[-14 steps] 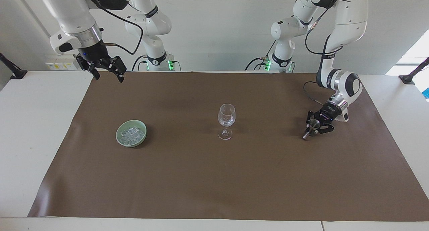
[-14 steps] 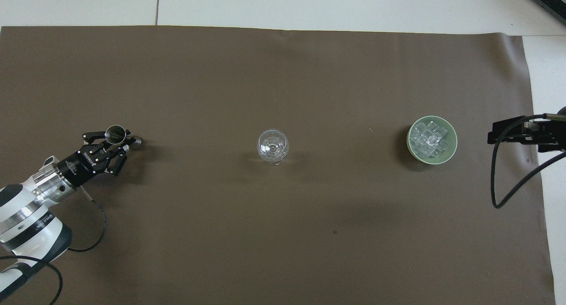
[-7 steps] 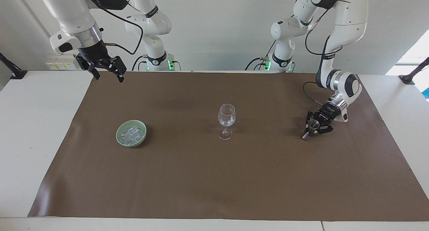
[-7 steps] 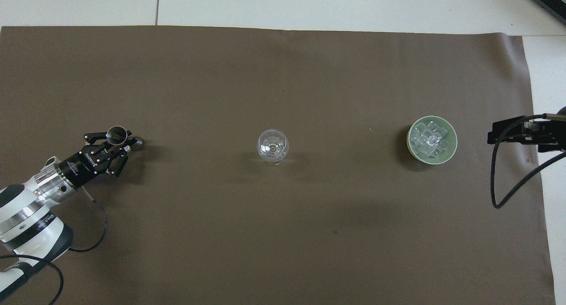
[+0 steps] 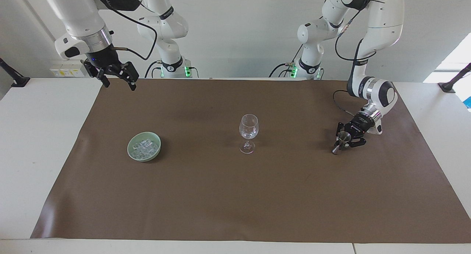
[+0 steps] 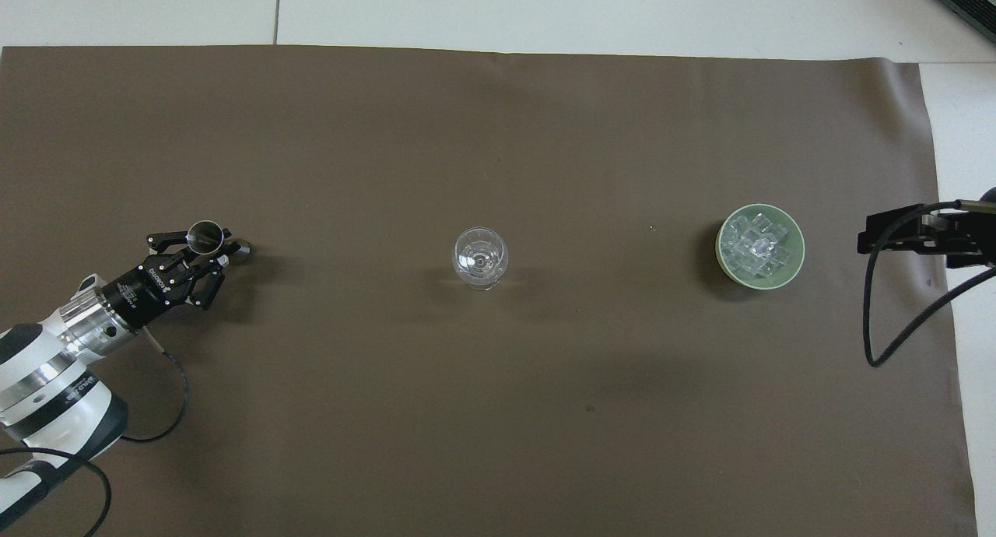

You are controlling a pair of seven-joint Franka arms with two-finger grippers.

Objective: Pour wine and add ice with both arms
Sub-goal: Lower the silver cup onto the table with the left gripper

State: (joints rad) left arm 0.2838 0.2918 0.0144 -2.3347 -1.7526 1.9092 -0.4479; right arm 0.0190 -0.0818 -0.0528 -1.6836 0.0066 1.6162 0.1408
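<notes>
A clear stemmed glass (image 5: pixel 248 130) (image 6: pixel 480 257) stands upright at the middle of the brown mat. The ice (image 5: pixel 145 147) (image 6: pixel 756 247) is heaped in a pale green bowl (image 5: pixel 131 151) (image 6: pixel 797 264) toward the right arm's end. My left gripper (image 5: pixel 342 143) (image 6: pixel 214 249) hangs low over the mat at the left arm's end. It is shut on a small metal measuring cup (image 5: pixel 344 137) (image 6: pixel 205 236) that leans with its foot near the mat. My right gripper (image 5: pixel 119 83) (image 6: pixel 875 237) waits open and empty, raised above the mat's edge. Wine is out of view.
The brown mat (image 5: pixel 235 195) (image 6: pixel 498 412) covers most of the white table (image 5: pixel 36 136). A black cable (image 6: pixel 895 319) loops down from the right wrist.
The left wrist has stayed in place with the metal cup still in its grip. The right arm, the glass and the bowl have stayed put.
</notes>
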